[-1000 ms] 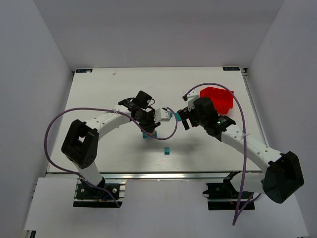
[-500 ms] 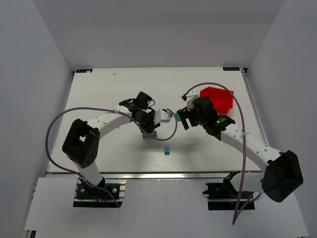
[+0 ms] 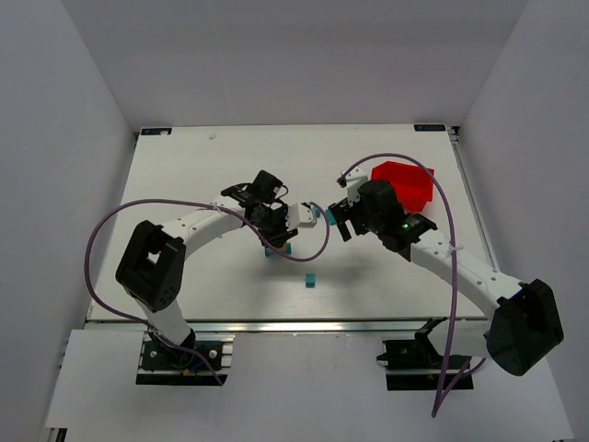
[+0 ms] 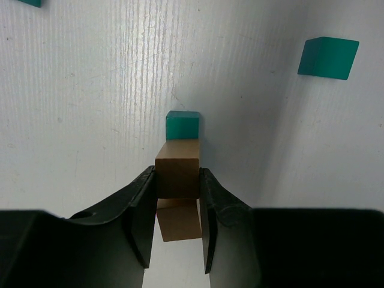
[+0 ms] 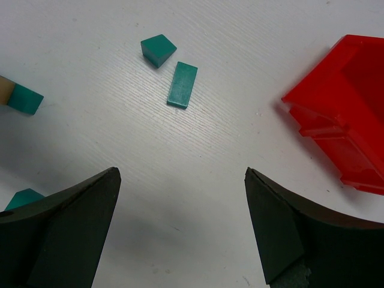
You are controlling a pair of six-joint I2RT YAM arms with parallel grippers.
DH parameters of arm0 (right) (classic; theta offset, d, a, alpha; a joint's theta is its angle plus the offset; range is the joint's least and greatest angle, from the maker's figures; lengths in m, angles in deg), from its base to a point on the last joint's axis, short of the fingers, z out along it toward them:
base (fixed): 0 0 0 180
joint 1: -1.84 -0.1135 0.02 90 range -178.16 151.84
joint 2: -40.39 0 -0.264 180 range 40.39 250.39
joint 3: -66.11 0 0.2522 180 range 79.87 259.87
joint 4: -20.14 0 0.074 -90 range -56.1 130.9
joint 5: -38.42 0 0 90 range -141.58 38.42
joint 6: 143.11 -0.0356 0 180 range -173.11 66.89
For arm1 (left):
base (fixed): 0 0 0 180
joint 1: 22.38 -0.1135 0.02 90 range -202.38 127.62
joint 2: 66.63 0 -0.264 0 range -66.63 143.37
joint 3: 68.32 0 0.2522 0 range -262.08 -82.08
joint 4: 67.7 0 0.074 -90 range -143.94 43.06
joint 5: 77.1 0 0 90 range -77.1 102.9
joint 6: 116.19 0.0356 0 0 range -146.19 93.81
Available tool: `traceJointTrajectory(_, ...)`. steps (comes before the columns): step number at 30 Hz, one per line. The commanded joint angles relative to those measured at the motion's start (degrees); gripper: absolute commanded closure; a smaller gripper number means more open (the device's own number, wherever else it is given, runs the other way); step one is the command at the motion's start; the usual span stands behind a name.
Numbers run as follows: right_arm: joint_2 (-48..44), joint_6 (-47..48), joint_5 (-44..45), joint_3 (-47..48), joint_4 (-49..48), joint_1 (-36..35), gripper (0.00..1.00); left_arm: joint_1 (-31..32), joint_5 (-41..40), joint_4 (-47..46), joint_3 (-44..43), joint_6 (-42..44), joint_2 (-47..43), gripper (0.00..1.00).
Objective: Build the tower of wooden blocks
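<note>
In the left wrist view my left gripper (image 4: 177, 172) is shut on a tan bare-wood block (image 4: 177, 161). That block's far end meets a teal-green cube (image 4: 182, 125) of the wood block tower. A second tan face (image 4: 179, 221) shows between the fingers, closer to the camera. From above, the left gripper (image 3: 279, 238) hangs over the teal tower base (image 3: 276, 250). My right gripper (image 5: 181, 174) is open over bare table with nothing between its fingers. The tower's tan and teal end (image 5: 23, 99) peeks in at the left edge of the right wrist view.
A red bin (image 3: 403, 182) stands at the back right, beside the right gripper (image 3: 339, 221). Loose teal pieces lie about: a cube (image 5: 158, 50), a flat bar (image 5: 182, 84), another cube (image 4: 328, 57), and one nearer the front (image 3: 312, 280). Purple cables arc over both arms.
</note>
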Motion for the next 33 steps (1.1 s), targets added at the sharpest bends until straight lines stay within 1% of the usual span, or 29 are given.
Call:
traceJointTrajectory(1,0.1,0.4,-0.4,2.7,0.2,-0.2,0.11,-0.1,0.8,0.1,-0.4,0.7,0.0,0.58)
traceJointTrajectory(2,0.1,0.5,-0.4,2.7,0.2,-0.2,0.11,-0.1,0.9,0.1,-0.4,0.7,0.1,0.55)
traceJointTrajectory(11,0.3,0.7,-1.0,2.8,0.2,-0.2,0.11,-0.1,1.4,0.4,-0.8,0.8,0.1,0.39)
traceJointTrajectory(12,0.3,0.7,-1.1,2.8,0.2,-0.3,0.11,-0.1,1.4,0.3,-0.8,0.7,0.0,0.33)
traceJointTrajectory(14,0.4,0.9,-1.3,2.9,0.0,-0.3,0.11,-0.1,1.9,0.7,-1.7,0.6,-0.1,0.31)
traceJointTrajectory(15,0.4,1.0,-1.5,2.9,0.0,-0.3,0.11,-0.1,2.5,0.8,-2.0,0.6,-0.1,0.25)
traceJointTrajectory(17,0.3,1.2,-2.0,3.0,-0.3,-0.3,0.10,-0.1,3.6,2.0,-3.9,0.6,-0.2,0.21)
traceJointTrajectory(18,0.2,1.3,-2.5,3.0,-0.4,-0.4,0.11,-0.1,4.2,2.5,-4.6,0.6,-0.4,0.13)
traceJointTrajectory(19,-0.2,1.5,-3.2,2.9,-0.6,-0.3,0.11,-0.2,5.6,3.0,-6.0,0.7,-0.5,0.02)
traceJointTrajectory(24,-2.5,2.3,-4.4,1.3,-1.2,-0.4,0.11,-0.4,10.5,7.7,-10.5,2.1,-3.4,0.02)
traceJointTrajectory(27,-5.2,2.1,-5.2,-0.7,-2.7,-0.3,0.11,-0.4,11.2,6.4,-12.6,1.2,-6.6,0.02)
traceJointTrajectory(29,-6.9,1.8,-5.6,-1.8,-3.5,-0.3,0.11,-0.2,10.4,3.2,-14.0,-1.5,-8.5,0.02)
traceJointTrajectory(32,-7.4,0.0,-5.9,-1.9,-4.7,-0.2,0.11,-0.2,6.3,-2.9,-20.3,-11.8,-7.6,0.02)
traceJointTrajectory(33,-7.3,-0.8,-5.9,-1.7,-5.0,-0.3,0.11,-0.9,4.8,-5.0,-24.1,-17.0,-6.9,0.04)
